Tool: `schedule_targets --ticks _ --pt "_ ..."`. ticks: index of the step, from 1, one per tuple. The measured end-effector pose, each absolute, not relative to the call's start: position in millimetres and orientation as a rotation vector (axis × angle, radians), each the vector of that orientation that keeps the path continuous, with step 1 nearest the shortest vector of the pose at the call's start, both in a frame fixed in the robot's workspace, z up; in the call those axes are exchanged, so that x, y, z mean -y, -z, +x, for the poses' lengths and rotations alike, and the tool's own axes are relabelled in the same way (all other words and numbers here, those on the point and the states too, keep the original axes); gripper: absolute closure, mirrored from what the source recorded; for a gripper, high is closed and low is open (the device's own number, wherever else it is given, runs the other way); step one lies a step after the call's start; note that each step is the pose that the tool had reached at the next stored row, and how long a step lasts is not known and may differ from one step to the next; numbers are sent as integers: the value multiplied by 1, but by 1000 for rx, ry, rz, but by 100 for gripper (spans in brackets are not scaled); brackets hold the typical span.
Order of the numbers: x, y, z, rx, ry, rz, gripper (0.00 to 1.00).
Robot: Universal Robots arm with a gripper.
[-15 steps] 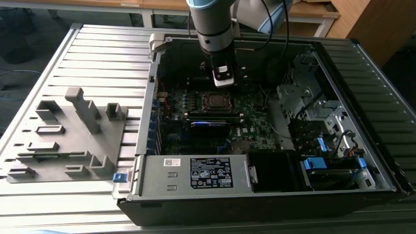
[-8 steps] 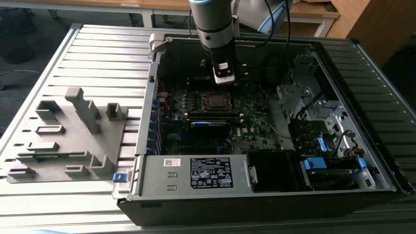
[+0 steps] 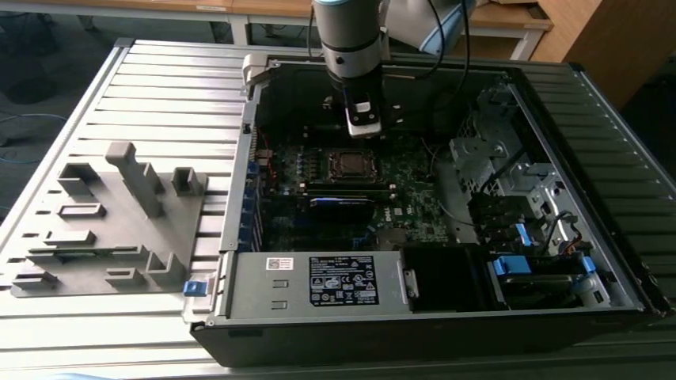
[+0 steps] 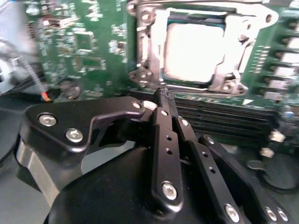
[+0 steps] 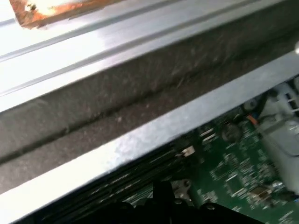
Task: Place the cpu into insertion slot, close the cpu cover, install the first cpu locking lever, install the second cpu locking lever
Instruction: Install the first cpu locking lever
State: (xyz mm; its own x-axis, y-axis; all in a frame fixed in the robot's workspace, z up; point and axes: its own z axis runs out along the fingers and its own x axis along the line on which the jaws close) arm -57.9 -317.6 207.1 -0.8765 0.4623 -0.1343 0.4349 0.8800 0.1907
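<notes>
The cpu (image 4: 191, 51) lies flat in the insertion slot (image 3: 351, 164) on the green board, its pale metal top showing. The silver cpu cover (image 4: 148, 46) is folded down around it, framing the chip through its window. My gripper (image 4: 166, 95) hangs just off the socket's edge, above the board, fingers pressed together with nothing between them. In the exterior view the gripper (image 3: 365, 127) stands just behind the socket, inside the open computer case. Whether the locking levers are latched I cannot tell.
Black memory slots (image 4: 224, 119) run beside the socket. A power supply box (image 3: 338, 281) with a white label fills the case's near side, and drive bays with blue clips (image 3: 512, 265) are at the exterior view's right. A grey parts fixture (image 3: 106, 222) sits outside the case, left.
</notes>
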Motion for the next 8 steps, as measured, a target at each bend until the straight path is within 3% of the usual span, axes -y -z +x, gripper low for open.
schedule_targets --ticks 8 --pt "318 -207 -57 -2941 -183 710 89"
